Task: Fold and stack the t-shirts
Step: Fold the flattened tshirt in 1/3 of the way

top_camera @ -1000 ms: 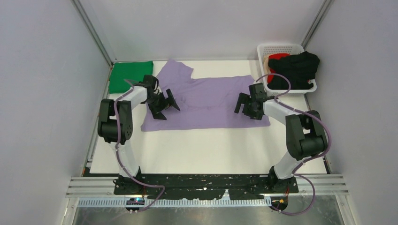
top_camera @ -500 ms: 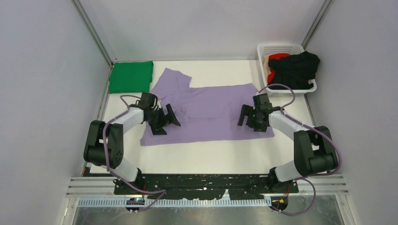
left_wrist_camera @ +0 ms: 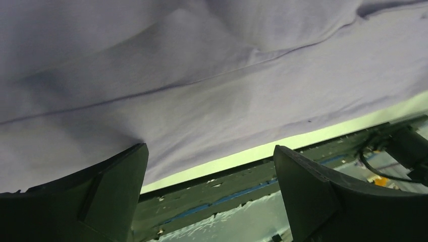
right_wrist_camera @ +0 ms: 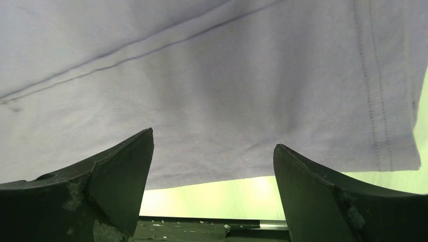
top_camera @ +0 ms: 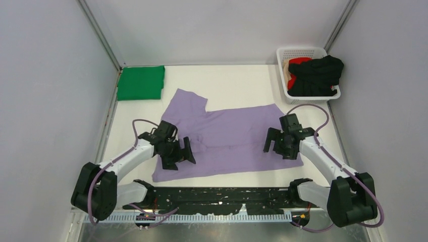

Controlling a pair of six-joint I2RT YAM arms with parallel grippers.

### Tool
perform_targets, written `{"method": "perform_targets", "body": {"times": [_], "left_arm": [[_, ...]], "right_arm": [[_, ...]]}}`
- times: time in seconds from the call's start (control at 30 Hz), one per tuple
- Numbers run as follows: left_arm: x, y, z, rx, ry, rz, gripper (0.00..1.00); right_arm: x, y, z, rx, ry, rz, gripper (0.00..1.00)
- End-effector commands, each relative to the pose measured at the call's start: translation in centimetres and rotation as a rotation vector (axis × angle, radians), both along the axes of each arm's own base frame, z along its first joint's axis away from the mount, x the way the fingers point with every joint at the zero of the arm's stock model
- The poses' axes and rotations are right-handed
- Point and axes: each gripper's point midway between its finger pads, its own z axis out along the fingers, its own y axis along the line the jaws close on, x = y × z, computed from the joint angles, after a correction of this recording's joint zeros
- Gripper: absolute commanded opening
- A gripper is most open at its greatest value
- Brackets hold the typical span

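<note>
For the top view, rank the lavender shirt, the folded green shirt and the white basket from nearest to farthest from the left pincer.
1. lavender shirt: lies directly under the left pincer, mid-table.
2. green shirt: folded, far left corner.
3. white basket: far right corner, across the table.

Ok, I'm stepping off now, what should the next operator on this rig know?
Left tool: open, over the purple shirt, near-left part.
Right tool: open, over its near-right corner.
That shirt lies flat by the near edge, folding unfinished.
Green shirt: folded, far-left corner.
Black shirt and red shirt: in the basket.
Left to do: fold purple, stack it, then the basket ones.
</note>
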Motion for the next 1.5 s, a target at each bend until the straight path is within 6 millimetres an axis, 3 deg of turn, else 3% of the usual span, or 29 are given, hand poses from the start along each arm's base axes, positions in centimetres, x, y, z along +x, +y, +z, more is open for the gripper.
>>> {"method": "perform_targets", "body": {"times": [0.0,0.13,0.27,0.5,0.6,0.8,1.07,1.17,1.3,1.4,1.47], "left_arm": [[1.8,2.3,3.4,0.149,-0.102,0.051,1.0],[5.7,2.7,6.5,0.23,-0.234,0.041,0.99],[8.6,2.5,7.0,0.321,-0.267,-0.025,0.97],[10.5,2.8,4.1,0.504,-0.148,-0.161,0.86],[10.6,1.9,3.4,0.522,-0.146,-0.231,0.85],[11.1,3.8,2.2,0.676,-0.107,-0.265,0.85],[13.0,3.7,1.0,0.744,-0.088,-0.271,0.84],[14.4,5.9,1.9,0.877,-0.094,-0.223,0.84],[16.9,10.6,3.7,1.001,-0.098,-0.086,0.89],[19.0,14.9,4.7,1.022,-0.083,0.041,0.89],[21.1,16.4,5.9,0.986,-0.105,0.112,0.89]], "right_arm": [[3.4,1.3,4.0,0.06,-0.204,0.039,0.95],[5.4,2.3,5.4,0.109,-0.301,0.057,0.95],[6.6,2.6,5.9,0.117,-0.35,0.066,0.95],[7.4,2.0,5.4,0.077,-0.356,0.079,0.95],[7.4,2.0,4.8,0.071,-0.336,0.083,0.95],[7.4,1.7,4.1,0.06,-0.318,0.075,0.95],[7.5,1.1,4.2,0.04,-0.333,0.062,0.95],[7.5,0.9,4.4,0.033,-0.342,0.053,0.96],[7.4,0.5,4.5,0.018,-0.347,0.043,0.95],[7.4,0.2,4.7,0.009,-0.351,0.035,0.95],[7.5,-0.4,4.9,-0.022,-0.362,0.014,0.95]]}}
